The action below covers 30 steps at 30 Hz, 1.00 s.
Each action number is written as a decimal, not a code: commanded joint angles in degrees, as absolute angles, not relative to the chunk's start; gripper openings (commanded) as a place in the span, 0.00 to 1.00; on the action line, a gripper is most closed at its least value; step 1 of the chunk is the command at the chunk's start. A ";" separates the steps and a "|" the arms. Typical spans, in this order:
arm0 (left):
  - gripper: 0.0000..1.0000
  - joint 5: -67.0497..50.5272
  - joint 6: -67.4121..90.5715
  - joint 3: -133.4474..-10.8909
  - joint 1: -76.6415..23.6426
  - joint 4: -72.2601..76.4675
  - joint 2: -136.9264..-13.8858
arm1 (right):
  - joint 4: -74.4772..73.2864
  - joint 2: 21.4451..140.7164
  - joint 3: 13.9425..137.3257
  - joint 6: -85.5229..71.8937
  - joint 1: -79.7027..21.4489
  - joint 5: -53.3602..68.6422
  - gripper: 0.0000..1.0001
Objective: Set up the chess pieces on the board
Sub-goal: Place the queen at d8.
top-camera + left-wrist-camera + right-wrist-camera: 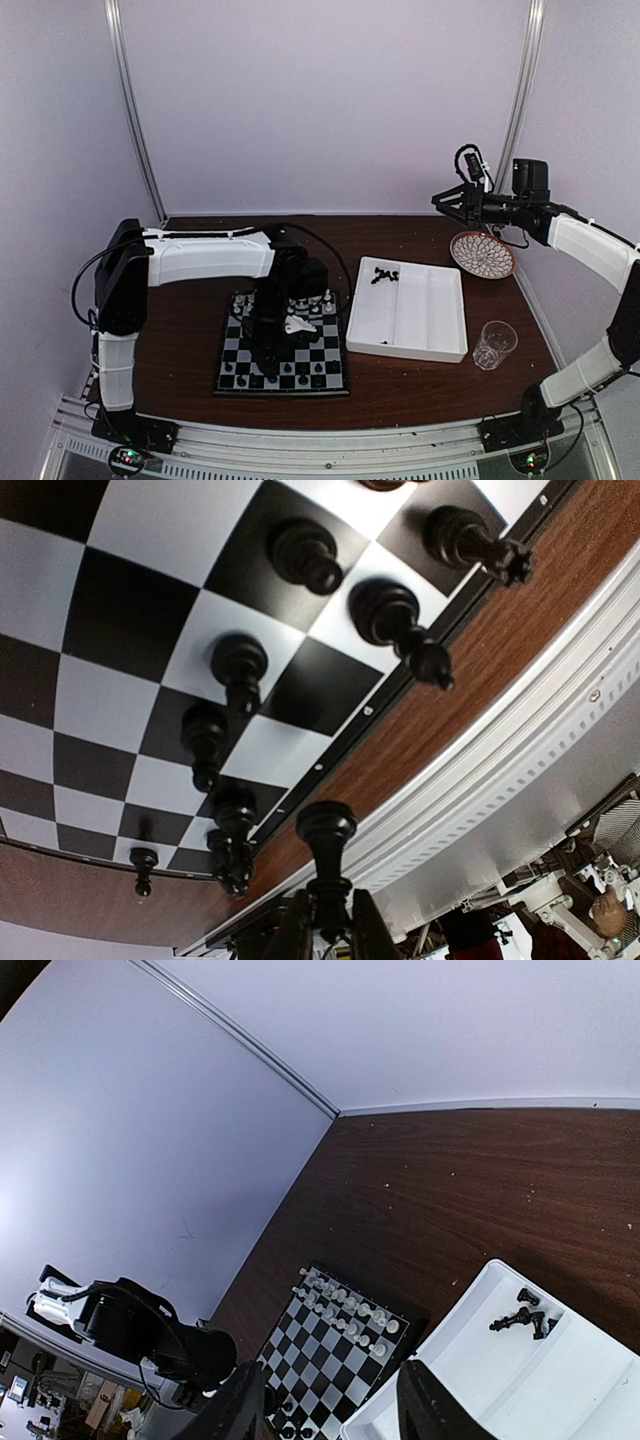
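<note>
Black and small, held piece (326, 830) sits clamped in left gripper (328, 912). Jaws pinch its narrow upper part, and its wide base points away from the fingers toward board (130, 610). Long axis runs w/ the fingers, so I judge it goes down base-first. From wrist cam it hangs over board's near border, beside near-row black chessmen (385, 610) that stand there. Target square prob. lies just ahead of the base, but height above the surface can't be read, and which square is free is hard to tell at this angle. In top view the left arm covers mid-board and the fingertips are lost under the wrist. Farther out, white chessmen (345, 1305) line the far edge. Right of board, white tray (420, 320) holds a few loose black chessmen (383, 273) in its far-left corner, too small to id. Right gripper (325, 1405) is raised high at far right, fingers about half open, holding nothing, well apart from board, so left arm is clearly nearer. Plate (482, 254) and glass (494, 343) stand by tray, not involved.
</note>
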State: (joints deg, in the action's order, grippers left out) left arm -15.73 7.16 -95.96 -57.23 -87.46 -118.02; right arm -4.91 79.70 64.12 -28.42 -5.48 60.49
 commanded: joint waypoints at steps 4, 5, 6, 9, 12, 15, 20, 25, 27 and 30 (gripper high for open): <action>0.00 -17.51 6.42 -101.50 -58.14 -88.59 -121.51 | -3.17 77.87 63.20 -27.60 -5.60 60.21 0.49; 0.00 -17.69 6.42 -101.84 -58.30 -88.59 -121.92 | -3.22 77.87 63.19 -27.60 -5.64 60.21 0.49; 0.00 -17.68 6.34 -102.20 -58.37 -88.59 -122.35 | -3.23 77.87 63.19 -27.60 -5.59 60.21 0.49; 0.00 -18.07 6.33 -102.68 -58.58 -88.40 -123.09 | -3.20 77.87 63.19 -27.51 -5.61 60.21 0.49; 0.00 -17.97 6.48 -102.77 -58.65 -88.08 -123.37 | -3.22 77.87 63.12 -27.49 -5.62 60.27 0.49; 0.00 -17.91 6.66 -102.80 -58.68 -87.62 -123.64 | -3.24 77.93 63.11 -27.51 -5.61 60.27 0.49; 0.02 -17.76 6.84 -103.09 -58.63 -87.23 -124.37 | -3.15 77.96 63.07 -27.60 -5.67 60.21 0.49; 0.04 -17.41 6.94 -103.23 -58.68 -87.05 -124.54 | -3.16 77.96 63.02 -27.60 -5.65 60.26 0.49; 0.04 -17.22 6.94 -103.20 -58.70 -86.95 -124.69 | -3.12 77.97 63.02 -27.59 -5.62 60.23 0.49; 0.05 -16.84 6.98 -103.22 -58.63 -86.57 -124.93 | -3.16 78.00 62.93 -27.64 -5.59 60.20 0.48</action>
